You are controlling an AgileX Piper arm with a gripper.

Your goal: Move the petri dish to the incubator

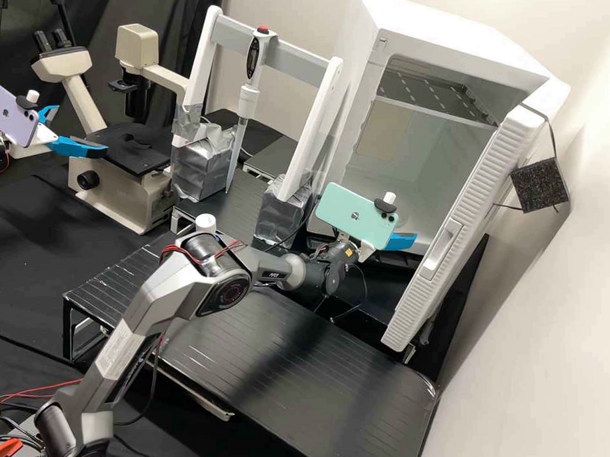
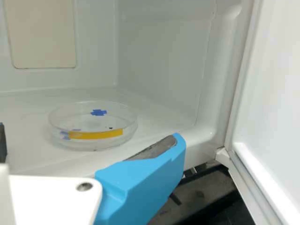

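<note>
In the high view my gripper (image 1: 397, 241) is at the incubator's open front, partly hidden behind the green phone mounted on the wrist. The wrist view has the gripper (image 2: 89, 140) open, its blue finger (image 2: 143, 178) well apart from the dark tip of the other at the picture's edge. The clear petri dish (image 2: 96, 145), marked with yellow and blue tape, lies flat on the white floor of the incubator (image 2: 161, 61). No finger is seen touching the dish, which is just beyond the fingertips.
The incubator door (image 1: 462, 230) stands open beside the gripper. A metal shelf (image 1: 434, 94) spans the chamber's upper part. Left of the incubator, a white frame (image 1: 318, 121) holds a pipette (image 1: 247, 100), with a microscope (image 1: 126, 175) farther left. A low black platform (image 1: 290, 369) lies below the arm.
</note>
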